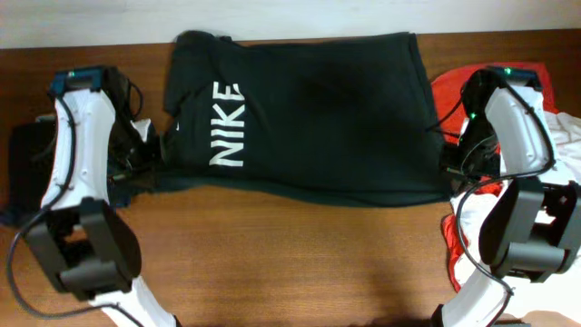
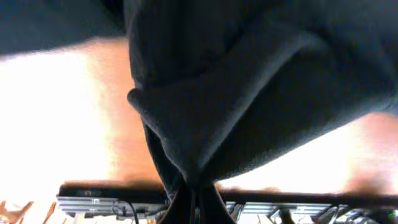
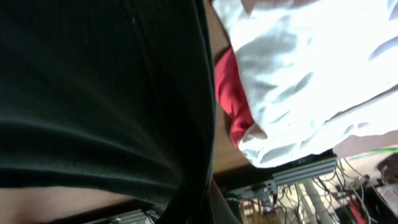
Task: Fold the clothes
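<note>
Large black fabric T-shirt (image 1: 309, 118), white block lettering: spread flat between grippers. Left gripper (image 2: 194, 202), right gripper (image 3: 202, 205): each apparently clamped on a side edge. Advised: lift evenly, taut, no dragging. Fingertips buried in cloth; crumpled red garment (image 3: 233, 102), white garment (image 3: 298, 81) beside right gripper, cut off.

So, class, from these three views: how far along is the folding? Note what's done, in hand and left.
Done: the black T-shirt is spread out between the grippers, lifted off the table. In hand: the left gripper and right gripper each pinch a side edge of it. Left: finishing its folds, then the red garment and white garment heaped at the right edge.
</note>
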Robot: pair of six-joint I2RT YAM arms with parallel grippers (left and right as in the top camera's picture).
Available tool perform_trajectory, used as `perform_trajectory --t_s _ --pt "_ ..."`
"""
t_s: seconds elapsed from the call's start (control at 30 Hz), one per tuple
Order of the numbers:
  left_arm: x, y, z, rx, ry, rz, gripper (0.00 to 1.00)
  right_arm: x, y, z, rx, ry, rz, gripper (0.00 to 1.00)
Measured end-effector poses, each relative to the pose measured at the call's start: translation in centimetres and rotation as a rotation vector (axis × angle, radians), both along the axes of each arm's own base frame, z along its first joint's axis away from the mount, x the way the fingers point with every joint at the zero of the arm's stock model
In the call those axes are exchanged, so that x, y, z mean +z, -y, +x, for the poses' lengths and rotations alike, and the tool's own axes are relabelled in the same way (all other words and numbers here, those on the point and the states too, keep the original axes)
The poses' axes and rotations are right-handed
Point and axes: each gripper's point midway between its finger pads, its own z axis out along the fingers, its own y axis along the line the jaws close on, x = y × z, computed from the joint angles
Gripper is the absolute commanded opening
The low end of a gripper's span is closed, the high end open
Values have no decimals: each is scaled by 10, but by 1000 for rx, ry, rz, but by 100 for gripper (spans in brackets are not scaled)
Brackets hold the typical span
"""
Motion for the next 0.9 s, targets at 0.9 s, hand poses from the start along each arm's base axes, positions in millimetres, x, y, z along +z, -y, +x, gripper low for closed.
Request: perform_trajectory --t_s 0.9 --pt "12 -22 18 202 680 206 0 19 24 28 -155 633 -67 7"
